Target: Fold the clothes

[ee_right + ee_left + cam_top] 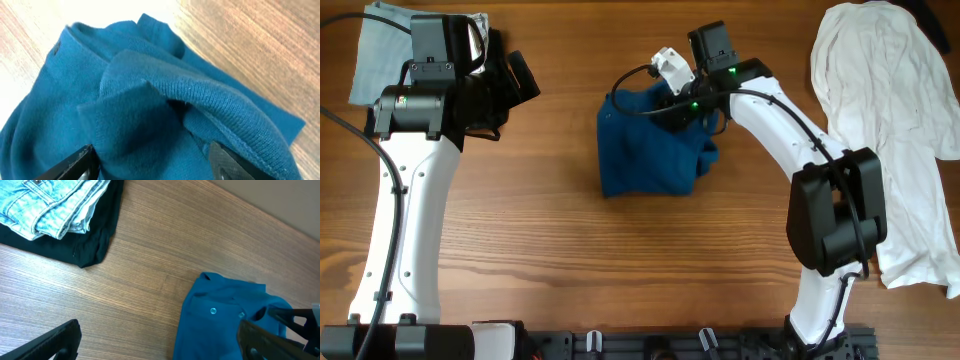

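1. The blue shirt (650,150) lies crumpled in a heap near the middle of the bench (570,260). It is not spread flat and no fold shows, so I judge the task to be at its start.
2. The right end effector (692,100) hangs right over the heap's far right corner. The shirt lies directly below it and runs off to the left and back toward the robot.
3. In the right wrist view its fingers (75,161) stand spread, straddling a raised ridge of fabric. Whether they press on that ridge I cannot tell.
4. The left end effector (518,78) is well apart from the shirt, off at the far left near the jeans (375,50) and a black cloth (95,235). The shirt lies to its right. Its fingers are spread wide with nothing between them.
5. The heap is about as wide as it is deep, so no long axis shows. A ribbed edge runs slantwise across the right wrist view.
6. The right arm is plainly the nearer, so the coming move likely turns on it drawing that corner up or outward to open the heap. The left arm would have to cross bare bench to reach the heap's left edge.
7. The white shirt (890,130) lies at the far right, apart from the blue one.
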Controlling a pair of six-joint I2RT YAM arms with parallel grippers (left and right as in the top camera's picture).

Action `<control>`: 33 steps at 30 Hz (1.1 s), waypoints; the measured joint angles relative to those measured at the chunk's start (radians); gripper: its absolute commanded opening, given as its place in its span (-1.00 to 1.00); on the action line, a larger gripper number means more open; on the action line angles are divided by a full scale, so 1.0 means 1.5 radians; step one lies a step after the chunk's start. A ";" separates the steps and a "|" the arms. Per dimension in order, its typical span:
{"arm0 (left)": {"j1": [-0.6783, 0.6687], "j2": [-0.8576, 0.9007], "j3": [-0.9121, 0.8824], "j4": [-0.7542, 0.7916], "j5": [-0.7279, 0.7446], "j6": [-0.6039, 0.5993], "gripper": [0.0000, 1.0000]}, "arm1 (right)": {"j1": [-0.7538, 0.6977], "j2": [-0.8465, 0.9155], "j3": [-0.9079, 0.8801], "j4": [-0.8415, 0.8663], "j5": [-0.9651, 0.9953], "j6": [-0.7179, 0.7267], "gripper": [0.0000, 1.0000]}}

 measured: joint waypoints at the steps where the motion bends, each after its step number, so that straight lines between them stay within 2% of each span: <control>1: 0.000 0.000 0.000 0.000 0.000 0.000 1.00 | 0.000 0.000 0.000 0.004 0.000 0.003 0.34; 6: 0.000 0.000 0.000 0.000 0.000 0.000 0.99 | 0.001 0.000 0.000 0.007 -0.016 0.007 0.10; 7: 0.000 0.000 0.000 0.000 0.000 0.000 0.99 | 0.004 0.001 0.000 0.008 -0.019 0.007 -0.12; 8: 0.000 0.000 0.000 0.000 0.000 0.000 0.99 | 0.008 0.002 0.000 0.008 -0.019 0.007 -0.53; 9: 0.000 0.000 0.000 0.000 0.000 0.000 1.00 | 0.013 0.002 0.000 0.008 -0.019 0.007 -0.74; 10: 0.000 0.000 0.000 0.000 0.000 0.000 0.99 | 0.019 0.003 0.000 0.009 -0.019 0.007 -0.90; 11: 0.000 0.000 0.000 0.000 0.000 0.000 1.00 | 0.022 0.003 0.000 0.012 -0.019 0.012 -0.91; 16: 0.000 0.000 0.000 -0.001 0.000 0.000 1.00 | 0.017 0.003 0.001 -0.018 0.001 0.043 -0.91; 21: 0.000 0.002 0.000 -0.002 0.000 0.000 0.99 | -0.008 -0.029 0.019 -0.240 0.038 0.132 -0.87; 22: 0.000 0.002 0.000 -0.002 0.000 0.000 0.99 | -0.013 -0.044 0.019 -0.274 0.052 0.156 -0.29; 23: 0.000 0.002 0.000 -0.002 0.000 0.000 0.99 | -0.013 -0.048 0.019 -0.281 0.058 0.165 -0.01; 30: 0.000 0.002 0.000 -0.004 0.000 0.000 0.99 | -0.018 -0.047 -0.014 -0.257 0.167 0.285 0.17; 33: 0.000 0.002 0.000 -0.013 0.000 0.000 1.00 | -0.041 -0.047 -0.028 -0.252 0.185 0.308 0.25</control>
